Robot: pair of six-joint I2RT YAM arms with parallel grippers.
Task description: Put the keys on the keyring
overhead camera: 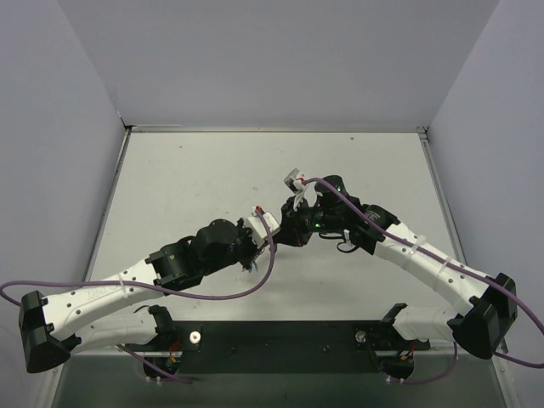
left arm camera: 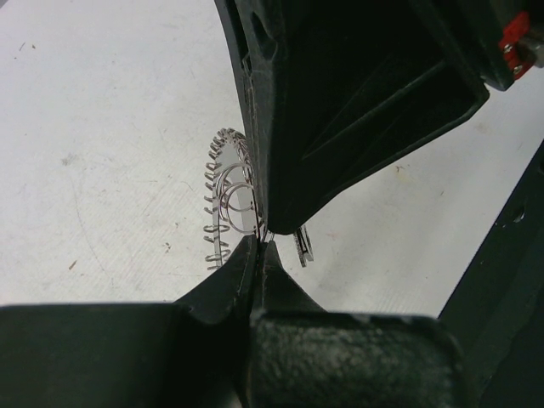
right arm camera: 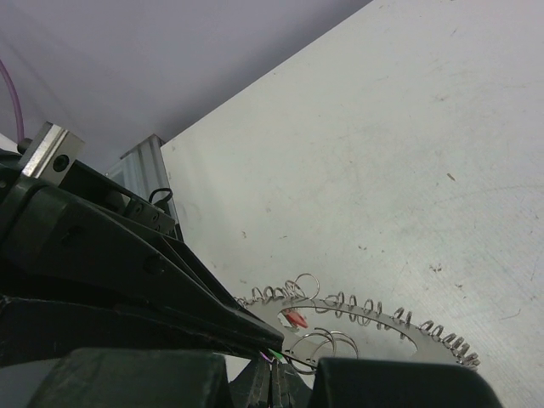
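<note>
White and scuffed, the surface [overhead camera: 187,187] lay boxed in by pale grey walls [overhead camera: 280,59], and two arms reached from its near edge to meet over its middle. The left arm [overhead camera: 127,293] came in low from the left and the right arm [overhead camera: 425,255] bent in from the right, each trailing a purple cable [overhead camera: 221,294]. Both sets of jaws were clenched, tip almost against tip, at the same spot on the keyring [right arm camera: 399,327]. In the left wrist view the left jaws pinched the lower edge of the silvery loop [left arm camera: 223,183], whose coiled links stood up just beside the black body of the right arm's jaws. A dark grey metal piece [left arm camera: 303,246] hung at that same edge. From the right wrist the loop spread flat away from the right jaws, with a red key head [right arm camera: 294,319] showing inside it and a green speck [right arm camera: 274,354] right at the tips. What the right jaws had pinched, loop or key, could not be made out.
</note>
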